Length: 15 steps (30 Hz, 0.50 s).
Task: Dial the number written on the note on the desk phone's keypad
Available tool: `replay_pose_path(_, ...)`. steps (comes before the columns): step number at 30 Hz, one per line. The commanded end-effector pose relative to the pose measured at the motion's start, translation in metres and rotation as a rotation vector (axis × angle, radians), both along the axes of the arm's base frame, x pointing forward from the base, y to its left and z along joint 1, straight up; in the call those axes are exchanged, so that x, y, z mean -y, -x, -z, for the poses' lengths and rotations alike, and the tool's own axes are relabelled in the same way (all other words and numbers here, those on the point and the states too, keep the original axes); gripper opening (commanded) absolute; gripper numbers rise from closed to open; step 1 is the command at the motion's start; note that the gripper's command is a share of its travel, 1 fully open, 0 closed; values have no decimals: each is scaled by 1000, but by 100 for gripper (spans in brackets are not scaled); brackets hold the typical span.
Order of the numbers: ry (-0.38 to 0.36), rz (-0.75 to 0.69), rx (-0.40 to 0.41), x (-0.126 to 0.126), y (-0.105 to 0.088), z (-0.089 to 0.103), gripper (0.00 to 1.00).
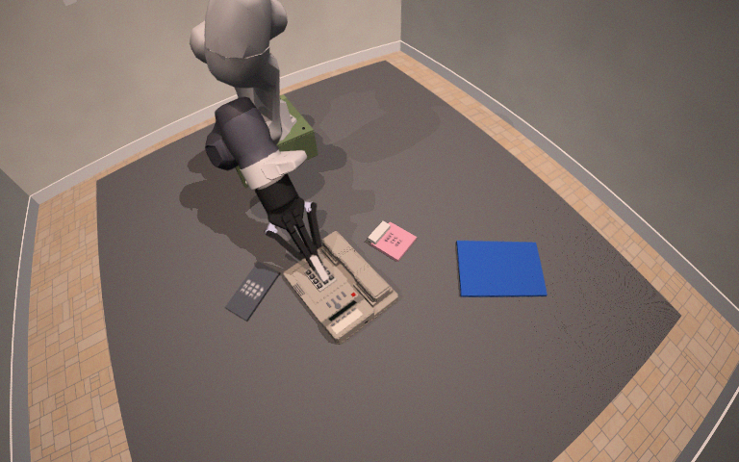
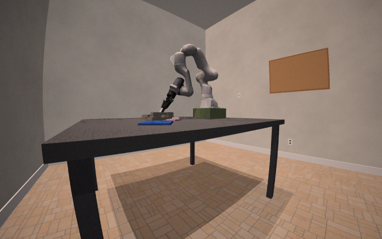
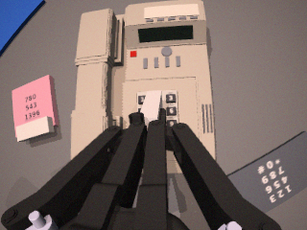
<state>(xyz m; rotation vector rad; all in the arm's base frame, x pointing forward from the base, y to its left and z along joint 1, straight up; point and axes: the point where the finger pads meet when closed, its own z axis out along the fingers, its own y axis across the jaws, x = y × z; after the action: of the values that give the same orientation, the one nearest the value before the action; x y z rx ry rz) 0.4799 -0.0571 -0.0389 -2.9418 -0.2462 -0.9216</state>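
Note:
The beige desk phone (image 1: 348,319) (image 2: 153,115) (image 3: 199,83) lies on the dark table, its handset (image 1: 359,267) (image 3: 92,83) resting in the cradle. My gripper (image 1: 321,272) (image 2: 161,110) (image 3: 155,102) is shut with nothing between the fingers. Its joined white tips point down onto the keypad (image 1: 315,281) (image 3: 171,102) and cover the keys beneath them, so I cannot tell which key they touch. The pink note (image 1: 394,241) (image 2: 173,119) (image 3: 33,105) with three rows of digits lies beside the phone's handset side.
A dark flat card with a printed keypad (image 1: 252,292) (image 3: 271,175) lies on the phone's other side. A blue pad (image 1: 499,268) (image 2: 155,122) (image 3: 15,7) lies beyond the note. The arm's green base block (image 1: 298,136) (image 2: 209,112) stands behind the phone.

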Motion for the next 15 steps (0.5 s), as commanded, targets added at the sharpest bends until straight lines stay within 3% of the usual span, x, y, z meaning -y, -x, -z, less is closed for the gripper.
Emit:
replay_pose_path(1,-2,3,3,1,-1,0,0)
replay_pose_path(15,-2,3,3,1,-1,-1,0)
